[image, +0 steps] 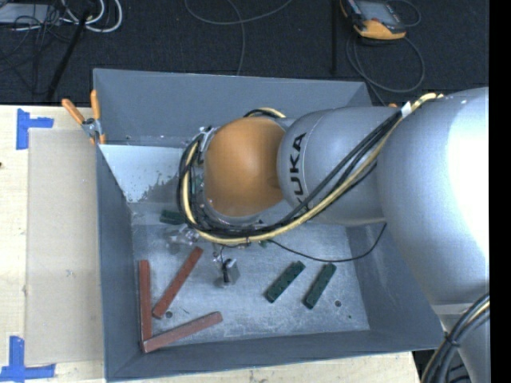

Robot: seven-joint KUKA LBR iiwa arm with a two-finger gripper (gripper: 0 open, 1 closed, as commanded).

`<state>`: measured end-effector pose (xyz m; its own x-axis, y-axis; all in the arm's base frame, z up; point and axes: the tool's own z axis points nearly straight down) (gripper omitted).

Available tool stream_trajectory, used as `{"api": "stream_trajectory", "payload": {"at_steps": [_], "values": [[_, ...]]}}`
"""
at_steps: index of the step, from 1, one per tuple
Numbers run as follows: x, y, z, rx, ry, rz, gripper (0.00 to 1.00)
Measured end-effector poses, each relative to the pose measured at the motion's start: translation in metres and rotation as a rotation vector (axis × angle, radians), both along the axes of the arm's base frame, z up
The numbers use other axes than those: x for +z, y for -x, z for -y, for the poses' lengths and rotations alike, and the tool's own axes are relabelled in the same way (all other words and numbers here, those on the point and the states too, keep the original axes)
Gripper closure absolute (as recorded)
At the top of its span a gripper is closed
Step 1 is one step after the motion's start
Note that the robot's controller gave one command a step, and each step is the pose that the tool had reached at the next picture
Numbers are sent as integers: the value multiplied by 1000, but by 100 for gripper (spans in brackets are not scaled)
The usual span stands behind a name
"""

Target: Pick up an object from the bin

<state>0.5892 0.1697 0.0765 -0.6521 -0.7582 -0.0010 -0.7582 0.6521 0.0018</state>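
Note:
My gripper (227, 272) hangs below the orange wrist cover, low over the bin floor left of centre, with nothing visible in it. Just to its left a reddish-brown stick (178, 281) lies slanted on the floor. To its right rest two dark green blocks (284, 282) (319, 285), side by side and apart from the gripper. A small dark green piece (170, 215) peeks out from under the wrist at the upper left.
Two more reddish-brown sticks lie by the bin's lower left corner, one upright along the left wall (144, 302) and one near the front wall (184, 331). The arm covers the bin's upper right.

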Motion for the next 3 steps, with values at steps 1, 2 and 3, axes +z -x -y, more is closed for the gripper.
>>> {"api": "stream_trajectory", "payload": {"at_steps": [1, 2, 3], "values": [[0, 0, 0, -1, 0, 0, 100], [-6, -25, -25, 284, 0, 3, 100], [-6, -25, -25, 278, -2, 3, 100]]}}
